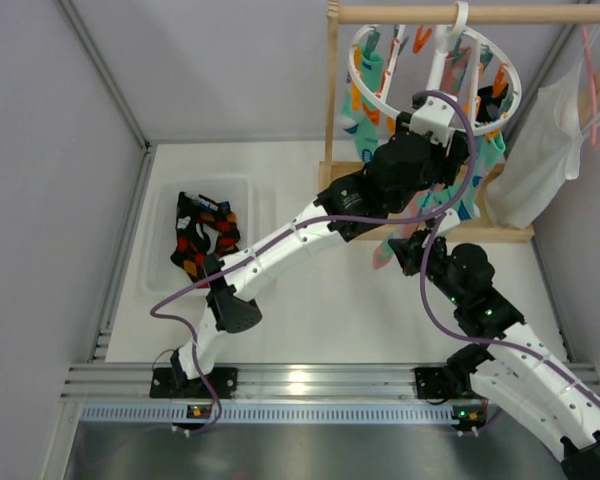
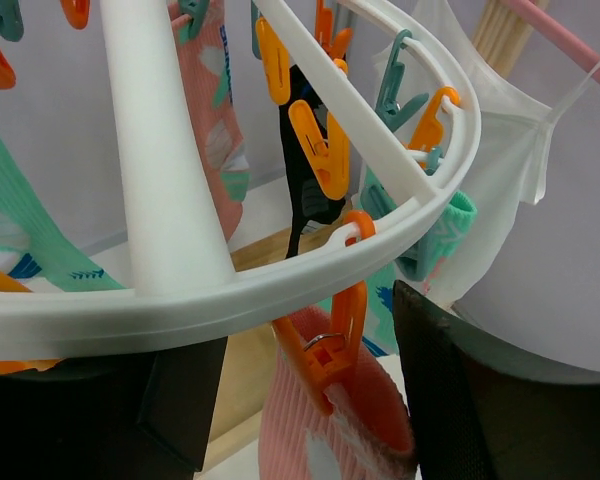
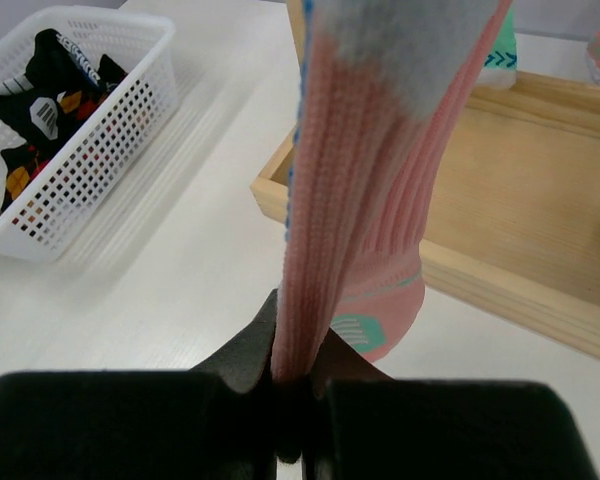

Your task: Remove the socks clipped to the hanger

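The white hanger ring [image 1: 435,70] hangs from a wooden rail, with orange and teal clips and several socks. In the left wrist view an orange clip [image 2: 330,340] under the ring [image 2: 280,280] holds the cuff of a pink-salmon sock [image 2: 320,440]. My left gripper [image 2: 310,400] is open, one finger on each side of that clip and cuff. My right gripper [image 3: 300,390] is shut on the lower part of the same pink sock [image 3: 350,200], below the ring [image 1: 383,252]. Teal socks [image 1: 365,120] and a black sock [image 2: 305,190] hang clipped.
A white basket [image 1: 195,235] with red-orange-black argyle socks stands at the left, also in the right wrist view [image 3: 80,150]. The stand's wooden base [image 3: 500,230] lies under the hanger. A pink hanger with a white garment [image 1: 550,140] hangs at the right.
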`<state>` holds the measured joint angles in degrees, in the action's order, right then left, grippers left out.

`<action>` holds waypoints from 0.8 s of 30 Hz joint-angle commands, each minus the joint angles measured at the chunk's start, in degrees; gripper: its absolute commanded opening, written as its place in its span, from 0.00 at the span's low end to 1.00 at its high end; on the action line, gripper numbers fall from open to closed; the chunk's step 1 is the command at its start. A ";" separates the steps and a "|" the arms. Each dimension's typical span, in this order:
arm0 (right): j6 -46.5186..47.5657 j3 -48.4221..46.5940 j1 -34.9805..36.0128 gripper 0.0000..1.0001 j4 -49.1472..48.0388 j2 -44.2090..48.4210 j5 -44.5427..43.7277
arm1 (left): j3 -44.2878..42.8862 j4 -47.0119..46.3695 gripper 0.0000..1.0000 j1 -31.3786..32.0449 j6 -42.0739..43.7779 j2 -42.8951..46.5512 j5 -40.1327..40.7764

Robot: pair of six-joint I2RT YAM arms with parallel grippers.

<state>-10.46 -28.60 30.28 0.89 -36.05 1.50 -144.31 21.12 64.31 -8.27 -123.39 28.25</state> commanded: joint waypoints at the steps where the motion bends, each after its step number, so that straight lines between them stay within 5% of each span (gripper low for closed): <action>1: 1.14 -2.07 1.09 0.00 0.61 -0.33 -0.27 | -2.29 -6.09 0.68 0.29 1.68 0.26 1.19; 11: 1.06 -0.93 1.01 0.00 0.52 0.10 -0.62 | -1.94 -6.89 0.18 0.29 1.42 -0.36 1.63; 24: -3.25 1.79 1.01 0.00 5.70 8.80 4.91 | 2.10 -6.89 0.12 0.29 0.45 2.63 2.07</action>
<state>-11.49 -27.33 30.37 5.19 -29.39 3.01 -142.82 17.45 64.93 -7.38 -123.72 29.50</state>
